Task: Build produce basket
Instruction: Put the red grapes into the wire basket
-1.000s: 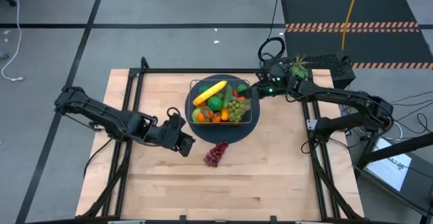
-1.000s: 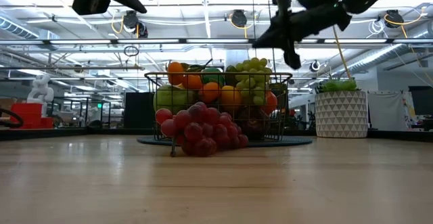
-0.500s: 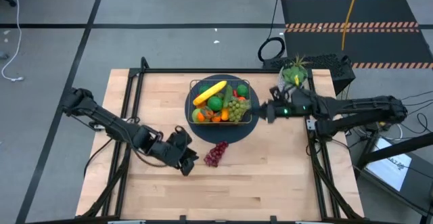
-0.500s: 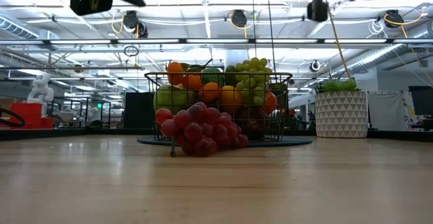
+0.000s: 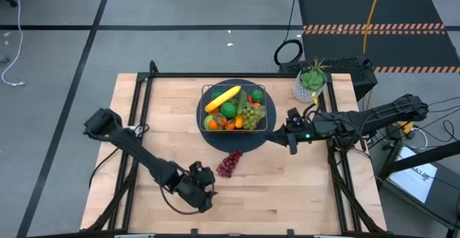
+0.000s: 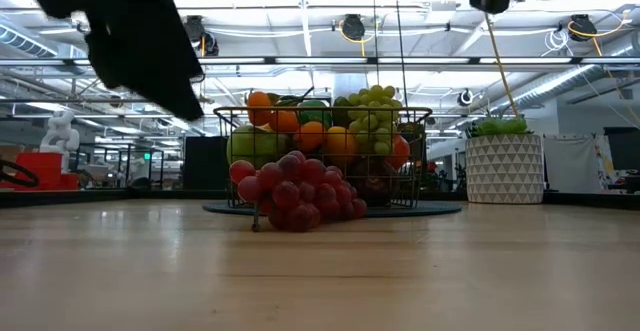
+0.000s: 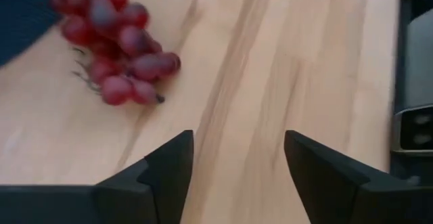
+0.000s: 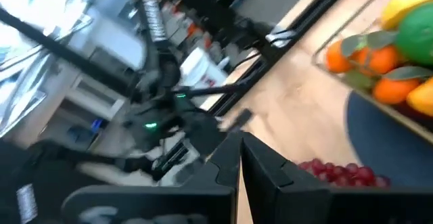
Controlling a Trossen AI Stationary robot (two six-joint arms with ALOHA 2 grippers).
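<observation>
Wooden table (image 5: 158,116) held the basket (image 5: 260,128), nearly full; red grapes (image 5: 229,162) lay loose beside it. Left end effector (image 5: 200,195) hovered nearby, fingers apart, empty; right end effector (image 5: 291,139) closed, empty. Off-centre pinch could roll the soft bunch away.

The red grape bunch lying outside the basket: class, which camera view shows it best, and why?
The low view: the red grape bunch fills the centre, sharp, in front of the basket. The high view shows it small; the left wrist view cuts it off at the edge; the right wrist view catches only a blurred strip.

Overhead looks straight down, low camera level across the table; both share the red grapes (image 5: 229,162), perhaps blurred in wrist views.
</observation>
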